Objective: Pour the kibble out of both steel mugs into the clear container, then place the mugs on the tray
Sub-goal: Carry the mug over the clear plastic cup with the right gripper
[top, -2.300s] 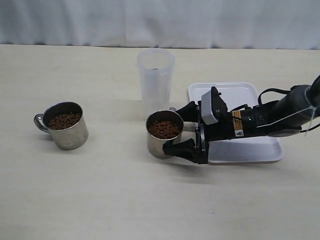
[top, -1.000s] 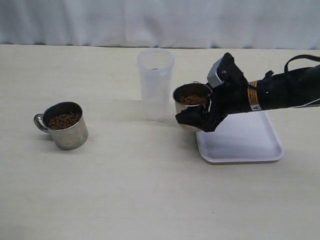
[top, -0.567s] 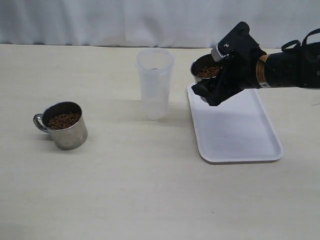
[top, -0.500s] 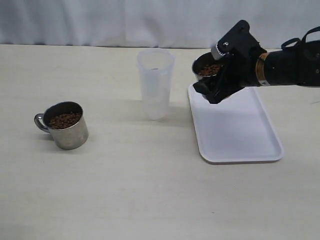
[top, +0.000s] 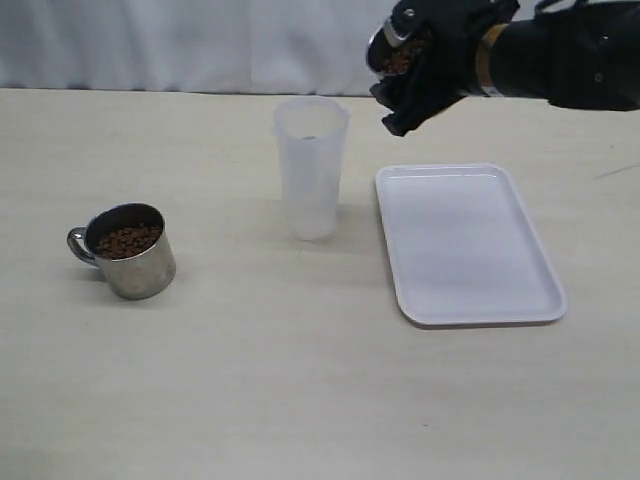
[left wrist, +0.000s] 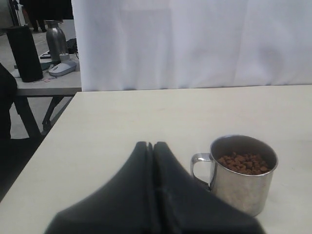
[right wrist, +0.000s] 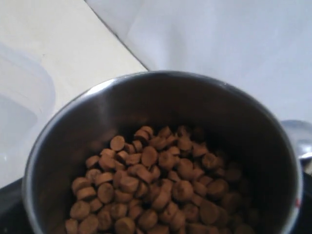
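held steel mug (top: 383, 48): up in the air, tipped a bit, just above and right of the clear container's rim, kibble (right wrist: 156, 195) inside
right tool (top: 403, 72): jaws wide, clamped round that mug
clear container (top: 311, 165): upright on the surface (top: 300, 380), tray (top: 470, 250) just beside it
other steel mug (top: 135, 270): far left, kibble in it too
left tool (left wrist: 152, 145): pinched closed, nothing in it, near that mug

The right gripper (top: 402, 72) holds a tilted steel mug (top: 381, 42) of kibble (top: 400, 60) in the air, above and right of the clear container (top: 312, 170); the tray (top: 470, 250) lies just beside that container, the other steel mug (top: 140, 268) upright well left
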Controlling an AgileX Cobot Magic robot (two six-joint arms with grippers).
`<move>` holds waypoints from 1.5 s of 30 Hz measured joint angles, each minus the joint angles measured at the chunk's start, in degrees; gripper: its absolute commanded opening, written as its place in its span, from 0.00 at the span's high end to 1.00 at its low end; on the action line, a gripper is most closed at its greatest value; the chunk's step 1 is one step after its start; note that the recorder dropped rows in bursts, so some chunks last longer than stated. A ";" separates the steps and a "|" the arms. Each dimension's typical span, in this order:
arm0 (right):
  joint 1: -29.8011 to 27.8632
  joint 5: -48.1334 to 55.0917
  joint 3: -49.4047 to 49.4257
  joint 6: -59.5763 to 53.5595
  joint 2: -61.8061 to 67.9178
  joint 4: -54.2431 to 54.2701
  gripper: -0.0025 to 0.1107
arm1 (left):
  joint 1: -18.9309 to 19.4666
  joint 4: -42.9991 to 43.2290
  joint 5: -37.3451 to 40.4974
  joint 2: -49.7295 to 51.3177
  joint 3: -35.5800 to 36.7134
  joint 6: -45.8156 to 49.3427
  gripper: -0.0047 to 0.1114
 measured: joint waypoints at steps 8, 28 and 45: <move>3.99 2.96 -5.40 -4.62 0.16 0.00 0.94 | 0.00 0.00 0.00 0.00 0.00 0.00 0.96; 7.62 7.74 -9.32 -12.18 5.71 -8.16 0.94 | 0.00 0.00 0.00 0.00 0.00 0.00 0.96; 9.93 14.27 -9.32 -12.96 7.62 -14.16 0.94 | 0.00 0.00 0.00 0.00 0.00 0.00 0.96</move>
